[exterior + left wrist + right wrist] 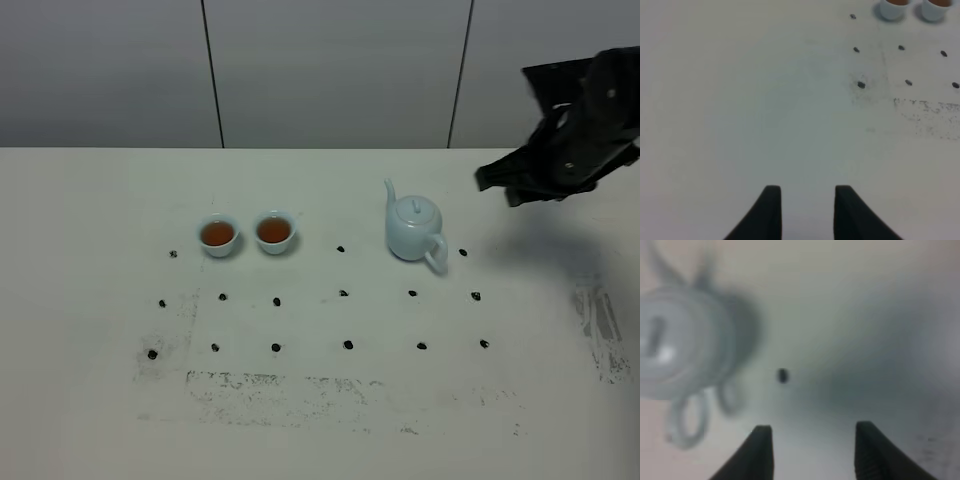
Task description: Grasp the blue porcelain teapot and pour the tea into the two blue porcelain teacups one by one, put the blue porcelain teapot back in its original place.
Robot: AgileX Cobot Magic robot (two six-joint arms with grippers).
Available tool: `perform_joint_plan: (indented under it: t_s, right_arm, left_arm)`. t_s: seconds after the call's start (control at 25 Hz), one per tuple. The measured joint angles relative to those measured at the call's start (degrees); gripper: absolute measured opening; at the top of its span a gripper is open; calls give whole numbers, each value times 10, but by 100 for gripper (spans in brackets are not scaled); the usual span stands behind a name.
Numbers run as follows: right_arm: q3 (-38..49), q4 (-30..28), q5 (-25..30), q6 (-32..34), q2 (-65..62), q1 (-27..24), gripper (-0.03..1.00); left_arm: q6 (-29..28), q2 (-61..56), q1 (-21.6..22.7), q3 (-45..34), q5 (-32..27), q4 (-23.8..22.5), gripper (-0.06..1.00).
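Observation:
The blue porcelain teapot stands upright on the white table, spout to the back left, loop handle to the front right. It shows blurred in the right wrist view. The two blue porcelain teacups stand side by side left of it, each holding brown tea; their bases show in the left wrist view. My right gripper is open and empty, raised to the right of the teapot; its arm shows at the far right. My left gripper is open and empty over bare table.
Several small dark marks form a grid on the table. Scuffed dark smudges lie near the front and at the right edge. A grey panelled wall stands behind the table.

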State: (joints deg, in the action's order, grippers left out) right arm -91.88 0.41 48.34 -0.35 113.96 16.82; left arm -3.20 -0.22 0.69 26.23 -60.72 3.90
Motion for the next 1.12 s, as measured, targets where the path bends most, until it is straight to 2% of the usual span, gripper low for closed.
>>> perform_joint_plan:
  t_s: [0.12, 0.2, 0.56, 0.92, 1.12]
  right_arm:
    - [-5, -4, 21, -17, -1, -53, 37]
    - [-5, -4, 35, -22, -1, -69, 37]
    - [6, -4, 94, -55, -81, -74, 37]
    - [174, 0, 80, -52, -263, -113, 37]
    - [271, 0, 99, -46, -383, -135, 37]
  left_arm:
    - [0, 0, 0, 0, 0, 0, 29]
    - [0, 0, 0, 0, 0, 0, 29]
    - [0, 0, 0, 0, 0, 0, 29]
    - [0, 0, 0, 0, 0, 0, 29]
    - [0, 0, 0, 0, 0, 0, 29]
